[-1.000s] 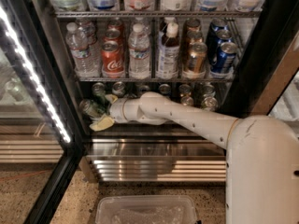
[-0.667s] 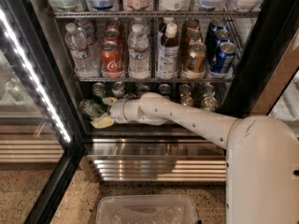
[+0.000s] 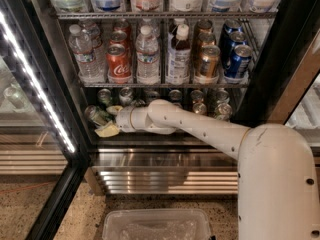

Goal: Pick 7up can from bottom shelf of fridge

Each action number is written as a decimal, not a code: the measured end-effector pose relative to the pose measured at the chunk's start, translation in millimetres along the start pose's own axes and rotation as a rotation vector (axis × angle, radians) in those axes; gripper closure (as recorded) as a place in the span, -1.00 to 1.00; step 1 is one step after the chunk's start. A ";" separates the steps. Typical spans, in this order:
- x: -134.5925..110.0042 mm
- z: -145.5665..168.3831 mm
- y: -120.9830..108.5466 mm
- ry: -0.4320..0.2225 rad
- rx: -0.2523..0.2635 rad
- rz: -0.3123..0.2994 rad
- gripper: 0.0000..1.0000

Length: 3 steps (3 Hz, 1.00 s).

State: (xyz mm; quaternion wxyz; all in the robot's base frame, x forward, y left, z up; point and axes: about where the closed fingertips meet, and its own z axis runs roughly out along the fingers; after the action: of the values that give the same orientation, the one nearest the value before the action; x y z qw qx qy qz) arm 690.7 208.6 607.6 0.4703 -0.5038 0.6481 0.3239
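Observation:
The fridge (image 3: 280, 59) stands open, its door with the white LED strip (image 3: 35, 79) swung to the left. My white arm reaches into the bottom shelf (image 3: 165, 143). My gripper (image 3: 105, 120) is at the shelf's left end. Its two yellowish fingers (image 3: 108, 130) sit above and below the green 7up can (image 3: 96, 116). The can is tilted, with its silver top facing left. The fingers are open around it.
Several more cans stand at the back of the bottom shelf (image 3: 200, 101). The rack above holds water bottles, a Coke can (image 3: 118, 64), gold-brown cans and blue cans (image 3: 238, 60). A clear plastic bin (image 3: 155, 226) sits on the floor in front of the ribbed steel base (image 3: 165, 176).

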 end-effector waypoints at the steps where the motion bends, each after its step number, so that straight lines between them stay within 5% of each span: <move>1: 0.3 16.0 7.0 -0.010 -0.039 0.015 -0.66; 2: 5.3 28.9 9.5 -0.016 -0.070 0.031 -0.86; 3: 7.2 34.6 11.2 -0.019 -0.084 0.037 -0.76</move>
State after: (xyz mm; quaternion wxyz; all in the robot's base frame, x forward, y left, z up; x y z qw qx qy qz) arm 689.4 240.1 588.2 0.4489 -0.5079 0.6385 0.3644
